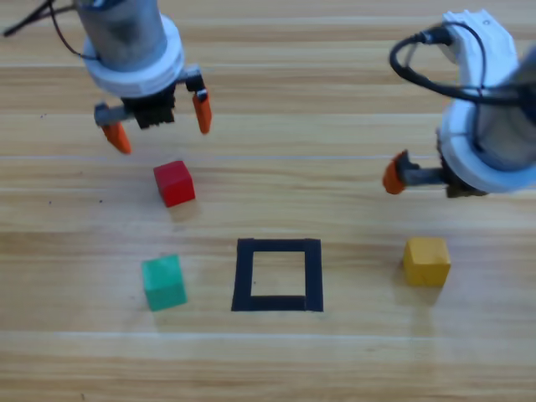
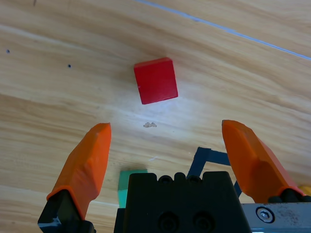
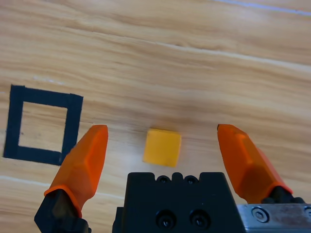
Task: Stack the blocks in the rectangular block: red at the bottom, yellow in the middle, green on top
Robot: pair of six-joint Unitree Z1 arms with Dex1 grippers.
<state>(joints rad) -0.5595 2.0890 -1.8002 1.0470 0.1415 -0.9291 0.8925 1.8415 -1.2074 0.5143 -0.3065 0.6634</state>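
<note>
The red cube (image 1: 174, 182) (image 2: 155, 80) lies on the table left of centre. Just beyond it, raised off the wood, my left gripper (image 1: 159, 122) (image 2: 167, 145) hangs open with nothing between its jaws. The teal-green cube (image 1: 163, 282) (image 2: 130, 185) rests left of the black tape rectangle (image 1: 278, 275) (image 3: 41, 125), which holds only bare wood. On the right sits the yellow cube (image 1: 426, 261) (image 3: 163, 147). My right gripper (image 3: 163, 155) hovers open above and beyond it; only one orange jaw tip shows in the high view.
Bare wooden tabletop (image 1: 276, 368) surrounds the cubes and the tape outline. A black cable (image 1: 419, 71) loops from the right arm at the upper right.
</note>
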